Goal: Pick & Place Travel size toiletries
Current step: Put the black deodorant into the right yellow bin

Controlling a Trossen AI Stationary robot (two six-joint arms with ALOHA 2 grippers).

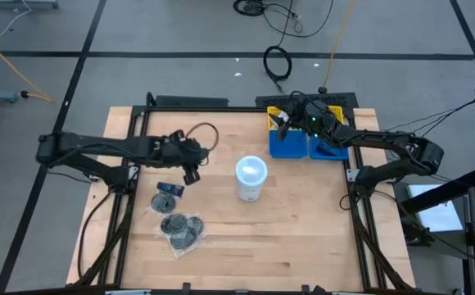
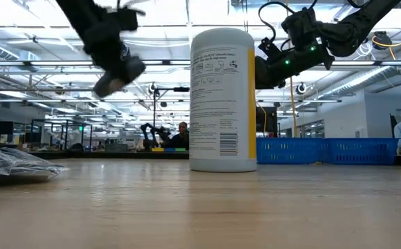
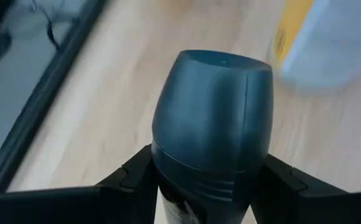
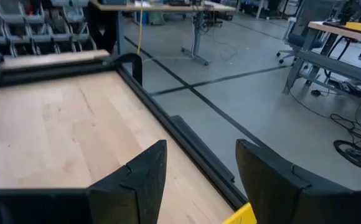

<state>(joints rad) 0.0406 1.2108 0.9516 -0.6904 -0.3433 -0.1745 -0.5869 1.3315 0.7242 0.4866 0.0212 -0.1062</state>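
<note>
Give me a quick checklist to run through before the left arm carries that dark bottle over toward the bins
1. Grip: left gripper shut on the dark grey mini bottle, cap sticking out forward. Ok.
2. Lift: bottle held clear above the table. Ok.
3. Path: white tub stands between the left gripper and the blue bin. Not ok, go around.
4. Drop zone: right gripper, open and empty, hovers over the bins. Not ok.
5. Bin space: left blue bin looks empty. Ok.
</note>
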